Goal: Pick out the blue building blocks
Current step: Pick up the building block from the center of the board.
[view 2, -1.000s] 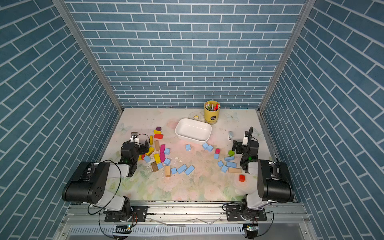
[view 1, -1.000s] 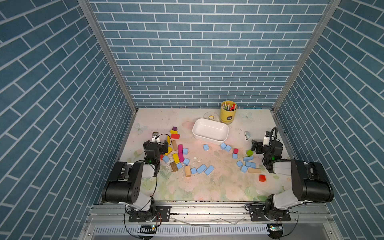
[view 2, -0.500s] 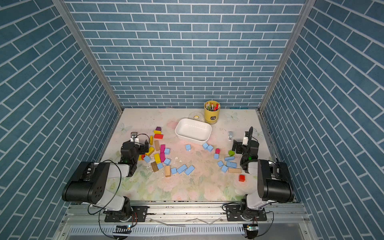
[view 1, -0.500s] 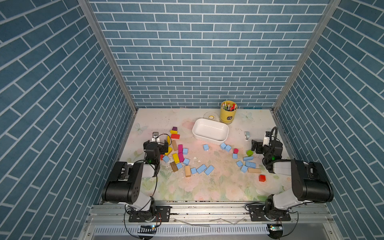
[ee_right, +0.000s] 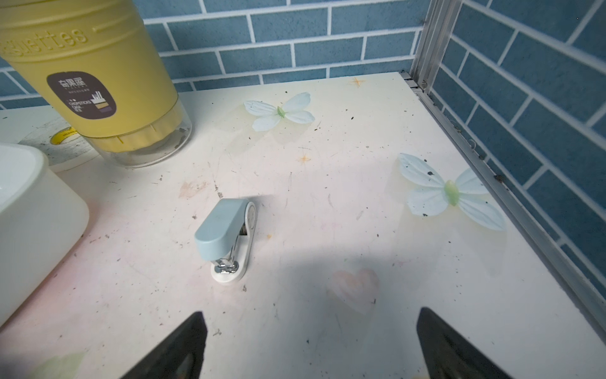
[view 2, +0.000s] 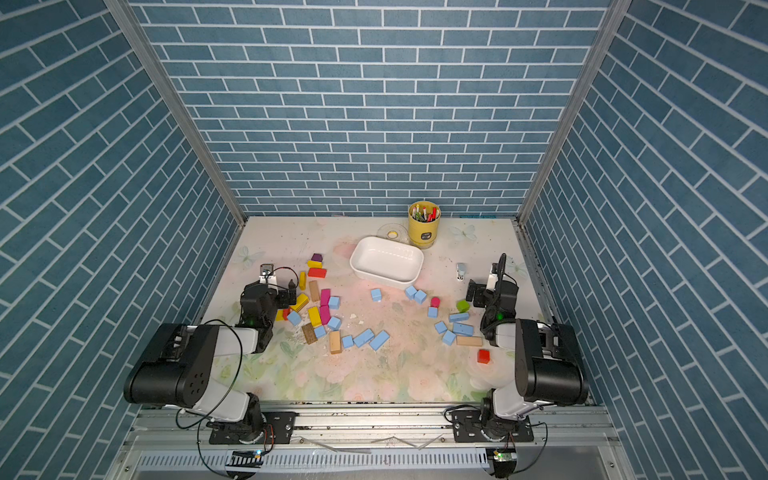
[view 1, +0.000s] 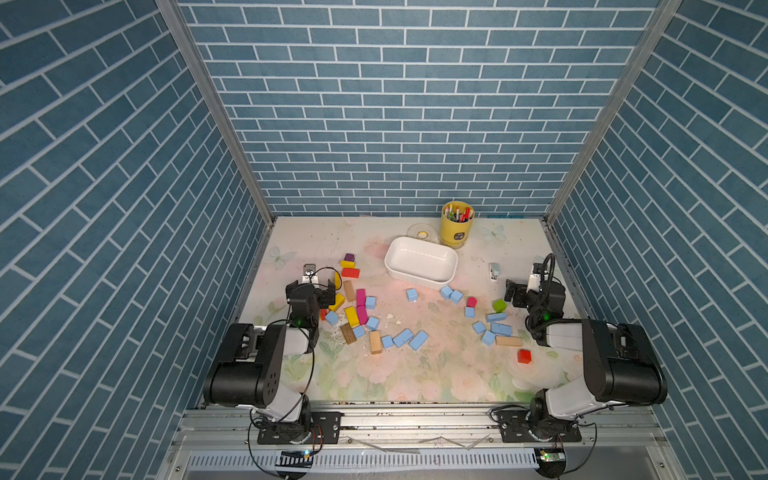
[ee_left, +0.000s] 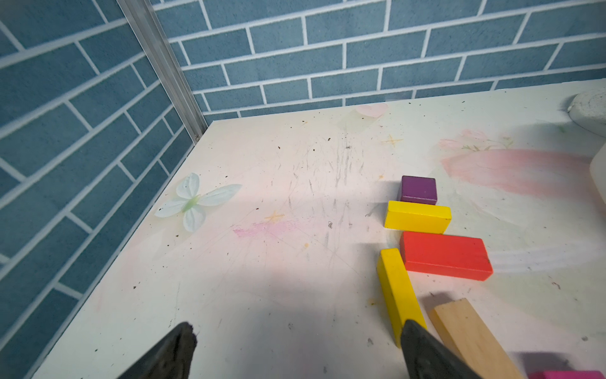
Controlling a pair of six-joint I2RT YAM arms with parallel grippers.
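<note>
Inspecting the bench, we find the task at its opening step: none of the blue building blocks (view 1: 402,337) is held, and none lies in the white dish (view 1: 419,281), which we take for the receptacle. In both top views they lie scattered over the middle of the table (view 1: 374,374): one lot mixed among other-coloured blocks (view 1: 352,316) near the left gripper (ee_left: 295,344), another beside a green block (view 1: 499,306) near the right gripper (ee_right: 311,334). Both grippers have jaws spread wide and carry nothing. The left wrist view shows a purple cube (ee_left: 418,189) and a red brick (ee_left: 446,256), no blue; the right wrist view shows a stapler (ee_right: 224,226) and a yellow cup (ee_right: 88,65). We judge the next move calls for one arm to swing inward, centre over an isolated blue block and descend squarely. Crowded neighbours on the left warrant care.
</note>
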